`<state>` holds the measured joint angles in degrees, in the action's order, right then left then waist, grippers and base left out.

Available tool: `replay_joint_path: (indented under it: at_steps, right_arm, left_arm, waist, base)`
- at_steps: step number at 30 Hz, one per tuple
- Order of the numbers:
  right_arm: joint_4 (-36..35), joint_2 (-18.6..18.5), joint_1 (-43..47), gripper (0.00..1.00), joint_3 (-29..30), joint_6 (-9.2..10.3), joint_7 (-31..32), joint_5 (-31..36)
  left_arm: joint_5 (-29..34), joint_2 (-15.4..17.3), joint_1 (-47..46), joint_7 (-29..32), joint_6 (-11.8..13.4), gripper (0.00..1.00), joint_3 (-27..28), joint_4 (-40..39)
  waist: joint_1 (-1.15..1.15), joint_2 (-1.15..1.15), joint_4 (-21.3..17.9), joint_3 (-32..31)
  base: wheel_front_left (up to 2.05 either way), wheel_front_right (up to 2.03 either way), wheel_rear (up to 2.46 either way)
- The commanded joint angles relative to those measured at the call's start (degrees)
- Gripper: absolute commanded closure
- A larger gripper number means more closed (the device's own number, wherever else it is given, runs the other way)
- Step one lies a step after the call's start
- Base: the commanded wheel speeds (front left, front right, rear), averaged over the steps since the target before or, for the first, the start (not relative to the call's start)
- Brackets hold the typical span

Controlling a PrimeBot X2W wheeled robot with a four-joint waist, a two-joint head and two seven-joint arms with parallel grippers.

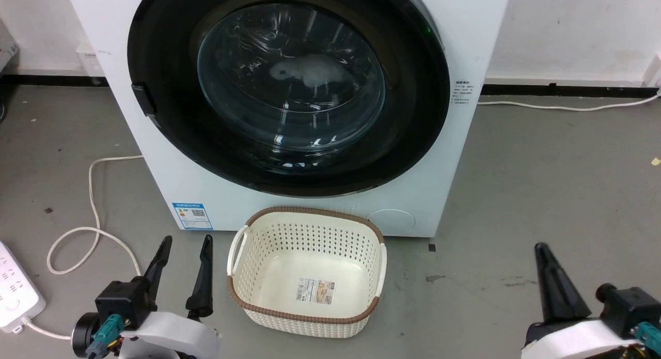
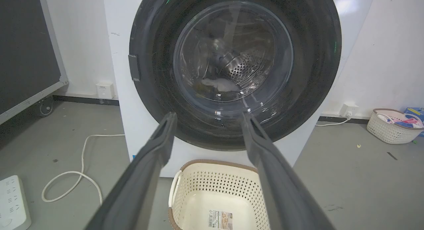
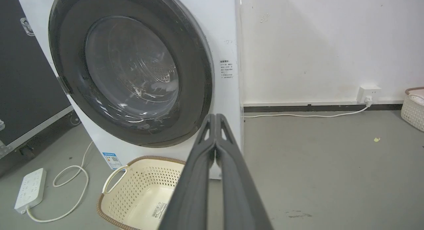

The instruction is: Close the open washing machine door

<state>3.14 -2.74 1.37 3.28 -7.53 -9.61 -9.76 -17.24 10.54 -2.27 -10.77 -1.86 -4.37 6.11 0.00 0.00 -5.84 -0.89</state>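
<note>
The white washing machine [image 1: 170,183] stands straight ahead, and its round glossy black door [image 1: 165,64] lies flat against the front, covering the opening. Through the glass window I see the steel drum and a pale cloth [image 2: 220,85] inside. In the left wrist view the door [image 2: 152,101] rises beyond my fingers. My left gripper [image 1: 187,240] hangs open at the lower left, short of the machine, with nothing between its fingers [image 2: 159,144]. Low on the right, my right gripper [image 1: 540,246] is shut and empty, its tips [image 3: 215,116] pointing toward the machine's right edge.
A cream perforated basket [image 1: 310,210] sits on the floor just before the machine, between my grippers. A white power strip [image 1: 13,289] and looped cord [image 1: 93,193] lie at the left. A black wheeled case [image 2: 26,48] stands left; another basket [image 2: 392,129] is far right.
</note>
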Motion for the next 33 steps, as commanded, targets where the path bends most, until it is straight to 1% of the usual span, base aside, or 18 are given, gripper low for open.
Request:
replay_joint_path:
  at_steps: [1,2,3,13,19,24,31,32,33]
  right_arm:
    - [-0.3,-0.1,1.2,0.73,-0.4,0.04,0.9,-0.4]
    - [-0.3,-0.1,1.4,0.2,-0.5,0.04,1.6,-0.4]
    - [-0.5,-0.1,1.5,0.0,-0.5,0.04,1.9,-0.4]
    - [-0.6,-0.1,2.1,0.0,-0.3,0.04,3.2,-0.6]
    - [-0.5,-0.1,2.0,0.0,-0.4,0.04,3.4,-0.9]
    - [-0.4,-0.1,2.0,0.0,-0.7,0.04,3.4,-1.4]
    - [-0.1,-0.1,1.9,0.0,-1.1,0.04,3.1,-1.7]
    - [-0.2,0.0,1.1,1.0,-1.0,0.0,3.4,-1.4]
    - [-0.2,0.0,1.0,1.0,-1.0,0.0,3.5,-1.4]
  left_arm:
    - [-0.1,0.1,0.7,0.2,0.3,0.0,0.0,0.2]
    - [-0.1,0.1,0.7,0.3,0.4,0.0,0.0,0.2]
    - [-0.1,0.2,0.6,0.3,0.4,0.0,-0.1,0.2]
    - [-0.6,0.4,-0.1,0.9,0.7,0.0,-0.5,1.0]
    - [-0.4,0.7,-0.7,1.2,0.9,0.0,-0.9,1.5]
    - [-0.3,0.8,-1.2,1.2,1.7,0.0,-1.0,1.7]
    - [-0.9,0.8,-1.4,0.9,1.8,0.0,-0.9,2.0]
    - [-0.7,0.7,-0.5,1.1,1.7,1.0,-0.8,1.9]
    - [-0.6,0.7,-0.4,1.2,1.7,1.0,-0.8,1.9]
  waist:
    - [0.0,0.0,0.3,0.0]
    - [0.0,0.0,0.4,-0.1]
    - [0.0,0.0,0.5,0.0]
    - [0.0,0.0,0.9,0.0]
    - [0.0,0.0,0.8,0.1]
    - [0.0,0.0,0.8,0.2]
    - [0.0,0.0,0.8,0.3]
    - [0.0,0.0,0.8,0.3]
    - [0.0,0.0,0.8,0.3]
  base:
    - [0.0,0.0,0.0]
    - [0.0,0.0,0.0]
    - [0.0,0.0,0.0]
    - [0.0,0.0,0.0]
    - [0.0,0.0,0.0]
    - [0.0,0.0,0.0]
    - [0.0,0.0,0.0]
    - [0.0,0.0,0.0]
    - [0.0,0.0,0.0]
